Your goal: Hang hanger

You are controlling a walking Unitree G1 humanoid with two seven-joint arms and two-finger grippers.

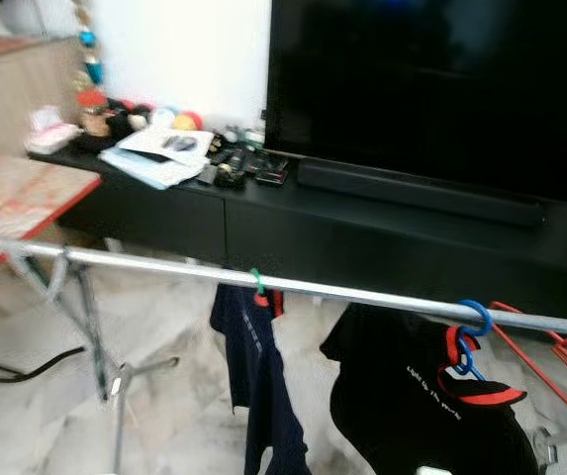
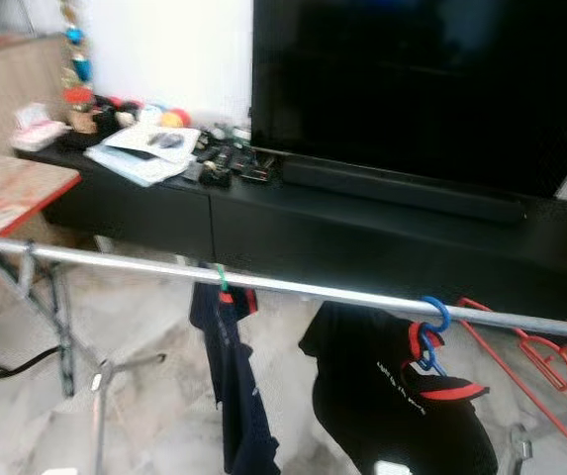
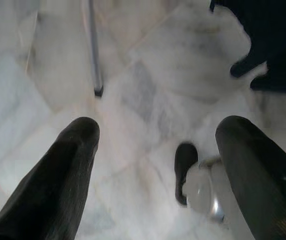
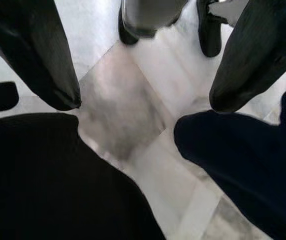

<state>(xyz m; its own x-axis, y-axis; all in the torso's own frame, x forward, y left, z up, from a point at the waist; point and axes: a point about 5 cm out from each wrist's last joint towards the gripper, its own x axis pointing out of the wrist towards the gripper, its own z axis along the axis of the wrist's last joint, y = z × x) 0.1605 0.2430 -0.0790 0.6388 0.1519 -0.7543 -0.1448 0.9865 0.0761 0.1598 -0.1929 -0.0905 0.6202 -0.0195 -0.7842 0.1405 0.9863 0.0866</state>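
Note:
A silver drying-rack rail [image 1: 164, 264] runs across in front of me. A navy shirt [image 1: 258, 381] hangs from it on a green hanger hook [image 1: 257, 281]. Further right a black shirt with red trim [image 1: 422, 416] hangs on a blue hanger [image 1: 474, 319]. Empty red hangers [image 1: 560, 361] hang at the rail's right end. My left gripper [image 3: 155, 132] hangs low over the marble floor, open and empty. My right gripper [image 4: 143, 100] is open and empty too, above the floor with dark cloth [image 4: 43, 180] just below its fingers.
A large black TV [image 1: 431, 89] stands on a long black console [image 1: 362, 237] behind the rack, with papers and small clutter [image 1: 164, 153] at its left end. A red-edged table [image 1: 11, 203] stands at the left. The rack's metal legs [image 1: 90, 327] splay over the floor.

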